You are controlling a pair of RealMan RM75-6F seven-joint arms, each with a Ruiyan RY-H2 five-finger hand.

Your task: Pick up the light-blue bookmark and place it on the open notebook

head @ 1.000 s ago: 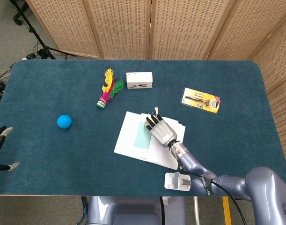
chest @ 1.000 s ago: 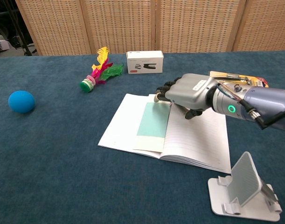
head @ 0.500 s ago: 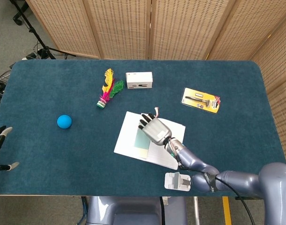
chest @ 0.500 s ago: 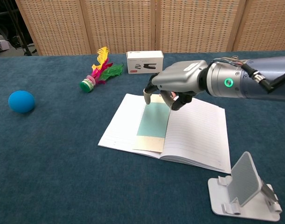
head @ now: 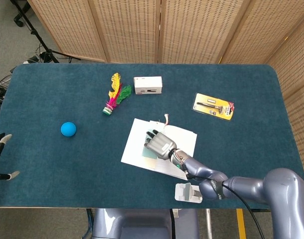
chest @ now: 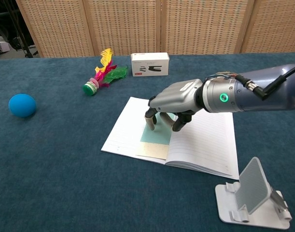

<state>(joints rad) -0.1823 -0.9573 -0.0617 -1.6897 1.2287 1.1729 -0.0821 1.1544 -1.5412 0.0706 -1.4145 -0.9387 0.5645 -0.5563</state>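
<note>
On the open notebook point(chest: 200, 145), the light-blue bookmark point(chest: 156, 137) lies under the right hand's point(chest: 172, 104) down-curled fingers point(chest: 150, 123), gripping nothing.

Bare table point(head: 52, 94) left of the open notebook point(chest: 205, 145), phone stand point(chest: 253, 198) just beside its near right corner, shuttlecock point(head: 114, 97) and white box point(head: 148, 85) behind it.

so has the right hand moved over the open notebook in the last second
Yes. The right hand has slid toward the near edge of the white lined open notebook, away from the white box, fingertips now on the light-blue bookmark.
</note>
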